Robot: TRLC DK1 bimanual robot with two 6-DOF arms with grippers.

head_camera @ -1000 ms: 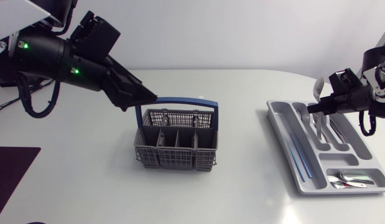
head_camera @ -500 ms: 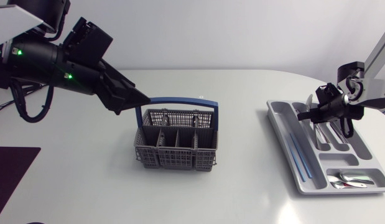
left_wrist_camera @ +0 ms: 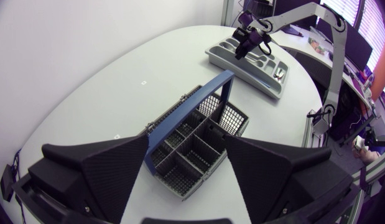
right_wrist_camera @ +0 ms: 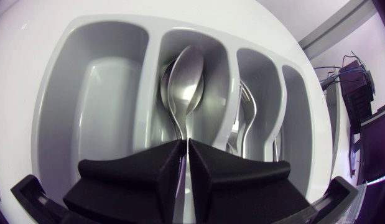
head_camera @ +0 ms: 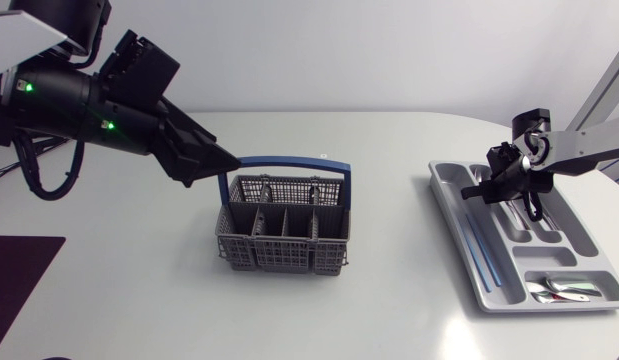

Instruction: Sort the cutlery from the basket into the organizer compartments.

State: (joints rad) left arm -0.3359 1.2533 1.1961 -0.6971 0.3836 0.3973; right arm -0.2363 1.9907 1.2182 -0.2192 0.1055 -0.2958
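1. Left tool (left_wrist_camera: 187, 142): it hangs above the surface (head_camera: 389, 300), just beside the left end of the basket (head_camera: 284, 225). Its 2 fingers stand wide apart and carry nothing. In the left wrist view the basket lies ahead of it, between the finger lines but not touched.

2. Basket: it stands upright near the middle of the surface, with its blue handle (head_camera: 284, 160) raised. In the head view and the left wrist view we find no cutlery in the compartments that show. We therefore judge the basket to be emptied, or nearly so; the mesh walls may hide a small piece.

3. Organizer (head_camera: 457, 240): it lies at the right side of the surface, well apart from the basket.
   - Two long thin blue sticks lie in the long compartment nearest the basket.
   - Forks (right_wrist_camera: 248, 118) lie in a compartment beside the spoons.
   - Small spoons (head_camera: 564, 290) lie in the cross compartment at the near end.

4. Right tool (right_wrist_camera: 186, 143): it is low over the organizer. Its fingers are almost together, and the handle of a spoon (right_wrist_camera: 186, 81) runs into the narrow gap between them, so we read it as clamped on that handle. The bowl rests on other spoons in the 2nd compartment.

5. Status: we judge sorting to be nearly complete. Remaining: release this spoon.
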